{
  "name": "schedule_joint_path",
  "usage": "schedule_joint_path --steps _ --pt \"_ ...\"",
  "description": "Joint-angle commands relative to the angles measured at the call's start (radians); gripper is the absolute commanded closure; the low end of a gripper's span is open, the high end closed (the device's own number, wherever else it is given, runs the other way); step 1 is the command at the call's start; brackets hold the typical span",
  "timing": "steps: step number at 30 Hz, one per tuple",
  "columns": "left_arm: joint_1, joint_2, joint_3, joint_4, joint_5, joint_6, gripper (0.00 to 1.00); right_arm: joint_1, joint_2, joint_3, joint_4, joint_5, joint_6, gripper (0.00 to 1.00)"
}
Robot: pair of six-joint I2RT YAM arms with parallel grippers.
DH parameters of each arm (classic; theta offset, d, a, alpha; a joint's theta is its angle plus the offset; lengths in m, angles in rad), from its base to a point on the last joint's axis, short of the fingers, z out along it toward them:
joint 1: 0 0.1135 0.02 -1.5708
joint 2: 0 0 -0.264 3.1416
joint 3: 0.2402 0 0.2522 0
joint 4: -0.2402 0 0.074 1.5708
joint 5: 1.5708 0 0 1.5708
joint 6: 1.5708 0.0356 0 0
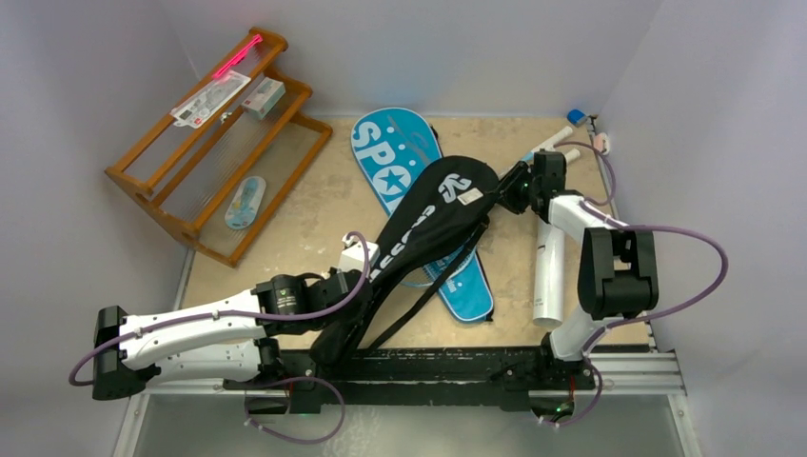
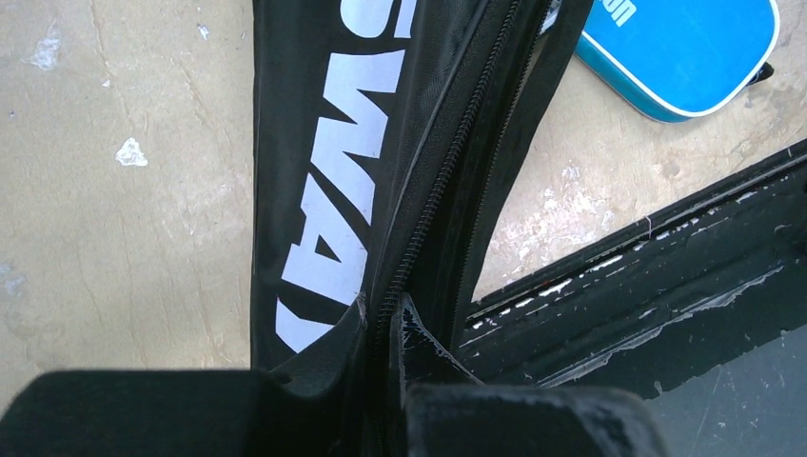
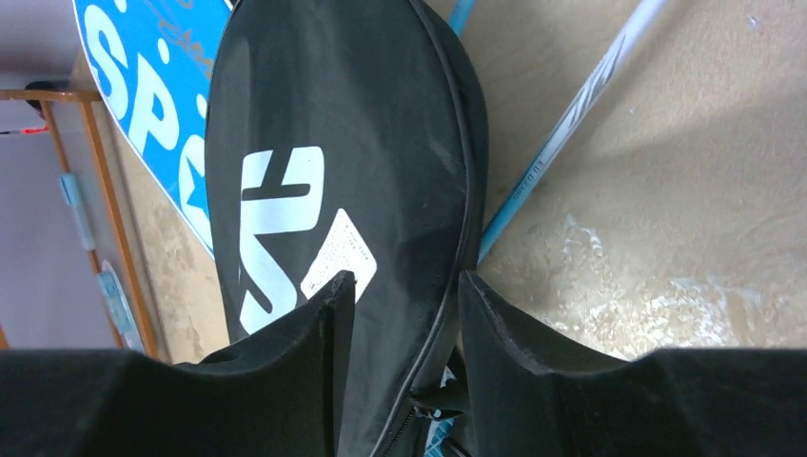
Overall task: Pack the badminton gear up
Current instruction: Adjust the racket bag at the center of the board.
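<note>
The black "CROSSWAY" cover (image 1: pixel 438 214) lies slantwise over the blue "SPORT" cover (image 1: pixel 395 152). My left gripper (image 1: pixel 357 262) is shut on the black cover's zipper edge near its narrow end, and the left wrist view shows the fingers pinching the zipper seam (image 2: pixel 385 305). My right gripper (image 1: pixel 509 190) is at the cover's wide head. Its fingers stand apart astride the cover's rim (image 3: pixel 407 281), with a gap on each side. A light-blue racket shaft (image 3: pixel 571 124) sticks out from under the head. A long white tube (image 1: pixel 549 271) lies at the right.
A wooden rack (image 1: pixel 205 143) with small packaged items stands at the back left. The black base rail (image 2: pixel 666 286) runs along the table's near edge. Small items (image 1: pixel 585 124) lie in the far right corner. White walls close in on three sides.
</note>
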Motion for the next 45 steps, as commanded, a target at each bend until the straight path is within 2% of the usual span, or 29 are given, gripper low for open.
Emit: schedule_joint_path --steps 1,5,6,8,9,15,20,24,29,33,36,37,38,39,40,42,45 --pt "0.007 -0.014 0.006 0.008 -0.034 -0.026 1.00 0.000 0.045 0.056 0.042 -0.040 -0.021 0.58" --pt "0.009 -0.016 -0.001 0.008 -0.049 -0.026 1.00 -0.001 0.078 0.079 0.035 -0.058 -0.023 0.68" --pt "0.010 -0.016 -0.003 0.009 -0.053 -0.026 1.00 -0.001 0.075 0.084 0.033 -0.063 -0.023 0.75" --pt "0.016 -0.009 -0.002 0.007 -0.056 -0.027 1.00 -0.001 0.061 0.091 0.019 -0.072 -0.031 0.95" --pt "0.019 -0.005 0.000 0.002 -0.059 -0.030 1.00 -0.001 0.046 0.093 0.007 -0.073 -0.037 1.00" --pt "0.058 0.010 0.026 -0.032 -0.105 -0.039 1.00 0.000 -0.088 0.084 -0.040 -0.063 -0.046 1.00" --pt "0.185 0.026 0.048 -0.040 -0.106 0.021 1.00 -0.001 -0.196 0.073 -0.103 -0.088 -0.061 1.00" --pt "0.234 0.063 0.090 -0.047 -0.245 0.093 1.00 -0.001 -0.302 -0.002 -0.105 -0.112 -0.059 1.00" --pt "0.272 0.182 0.158 -0.017 -0.329 0.153 1.00 0.001 -0.457 -0.169 -0.030 -0.126 -0.022 1.00" --pt "0.354 0.295 0.154 0.084 -0.287 0.235 1.00 0.000 -0.567 -0.244 -0.076 -0.121 -0.030 1.00" --pt "0.417 0.382 0.179 0.084 -0.325 0.240 1.00 0.001 -0.630 -0.303 -0.097 -0.134 -0.035 1.00" --pt "0.435 0.406 0.193 0.070 -0.361 0.223 0.95 0.001 -0.647 -0.321 -0.100 -0.134 -0.039 1.00" --pt "0.462 0.428 0.203 0.051 -0.397 0.197 0.82 0.001 -0.660 -0.336 -0.109 -0.131 -0.045 1.00" --pt "0.482 0.444 0.218 0.012 -0.445 0.138 0.62 0.001 -0.669 -0.345 -0.121 -0.129 -0.050 1.00" --pt "0.505 0.455 0.241 -0.043 -0.466 0.068 0.52 0.001 -0.677 -0.350 -0.130 -0.136 -0.055 1.00" --pt "0.517 0.462 0.286 -0.104 -0.425 0.033 0.47 0.000 -0.689 -0.355 -0.146 -0.153 -0.066 1.00" --pt "0.481 0.419 0.327 -0.131 -0.279 0.055 0.46 0.001 -0.703 -0.347 -0.172 -0.167 -0.081 1.00"
